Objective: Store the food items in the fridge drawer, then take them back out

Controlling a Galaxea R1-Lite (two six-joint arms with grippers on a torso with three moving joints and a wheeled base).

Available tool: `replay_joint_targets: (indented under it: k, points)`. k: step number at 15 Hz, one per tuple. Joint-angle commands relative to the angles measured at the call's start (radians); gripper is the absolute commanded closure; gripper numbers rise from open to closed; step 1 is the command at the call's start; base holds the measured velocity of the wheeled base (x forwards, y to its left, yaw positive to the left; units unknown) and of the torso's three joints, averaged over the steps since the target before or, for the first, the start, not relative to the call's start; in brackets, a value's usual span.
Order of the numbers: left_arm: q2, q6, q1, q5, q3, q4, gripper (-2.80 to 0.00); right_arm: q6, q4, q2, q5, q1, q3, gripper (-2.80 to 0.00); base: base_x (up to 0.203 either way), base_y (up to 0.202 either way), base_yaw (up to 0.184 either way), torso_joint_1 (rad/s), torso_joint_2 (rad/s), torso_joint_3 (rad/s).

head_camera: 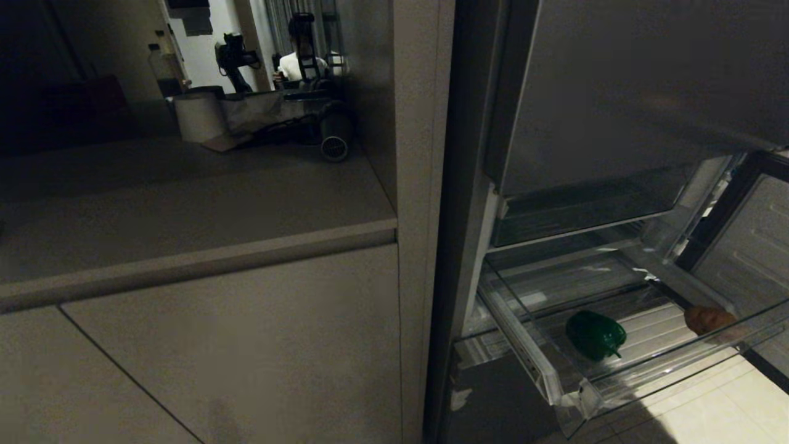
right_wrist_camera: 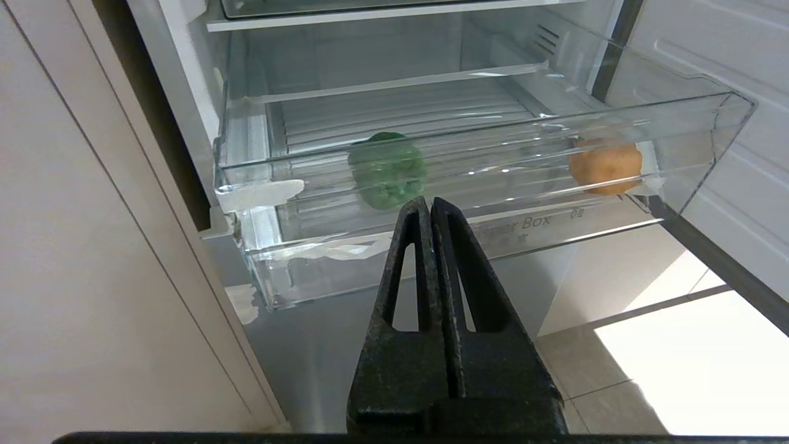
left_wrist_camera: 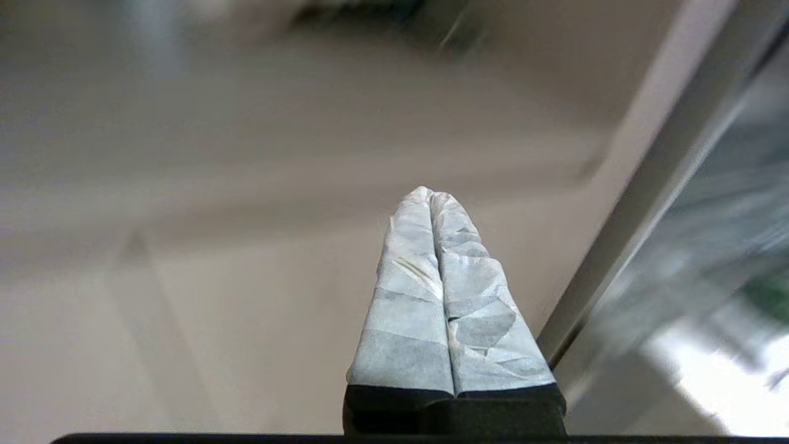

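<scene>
Lying inside the pulled-out clear plastic fridge drawer (right_wrist_camera: pixel 709 132): a green bell pepper (right_wrist_camera: pixel 387 169) mid-floor, a tan rough-skinned potato (right_wrist_camera: pixel 605 166) toward the drawer's open-door end. Hung before the drawer's front lip, black right pincer (right_wrist_camera: pixel 429 203) pressed shut, empty, pointed straight at the pepper, potato well off to one side. Faced the beige cabinet beside the drawer instead, tape-wrapped left pincer (left_wrist_camera: pixel 430 194), shut, empty; right judged nearer.

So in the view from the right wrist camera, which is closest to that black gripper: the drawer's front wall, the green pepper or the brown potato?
From the shut right gripper:
1. Front wall of the clear fridge drawer, facing the tips.
2. Green pepper, just behind that wall, almost straight ahead.
3. Potato, off at the drawer's far end by the open door.
</scene>
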State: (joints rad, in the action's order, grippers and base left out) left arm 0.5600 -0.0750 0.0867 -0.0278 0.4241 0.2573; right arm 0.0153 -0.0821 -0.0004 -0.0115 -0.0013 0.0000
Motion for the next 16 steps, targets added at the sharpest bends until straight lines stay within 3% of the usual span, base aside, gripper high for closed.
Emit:
replay_joint_targets:
  k: [1,3,4,5,8,12,16]
  points:
    - [-0.305,0.017,-0.068,-0.023,-0.108,-0.307,0.0,0.0,-0.001,0.0,0.001,0.0,0.031,0.0,0.0,0.0,0.0,0.0,0.0,0.0]
    - [-0.373,0.077,-0.084,-0.03,-0.29,-0.382,0.0,0.0,-0.001,0.0,-0.001,0.0,0.031,0.0,0.0,0.0,0.0,0.0,0.0,0.0]
    - [-0.394,0.104,-0.085,0.013,-0.342,-0.402,0.0,-0.001,-0.001,0.0,0.0,0.001,0.031,0.0,0.0,0.0,0.0,0.0,0.0,0.0]
    - [-0.428,0.129,-0.083,0.049,-0.358,-0.417,0.0,0.0,-0.002,0.0,0.001,0.0,0.031,0.0,0.0,0.0,0.0,0.0,0.0,0.0]
    - [-0.563,0.187,-0.081,0.073,-0.362,-0.414,0.0,0.0,-0.002,0.0,0.001,0.0,0.031,0.0,0.0,0.0,0.0,0.0,0.0,0.0]
    - [-0.558,0.078,-0.081,0.019,-0.366,-0.406,0.0,0.0,-0.002,0.0,0.0,0.0,0.031,0.0,0.0,0.0,0.0,0.0,0.0,0.0]
    - [-0.558,0.069,-0.081,0.017,-0.366,-0.405,0.0,0.0,-0.002,0.0,0.001,0.0,0.031,0.0,0.0,0.0,0.0,0.0,0.0,0.0]
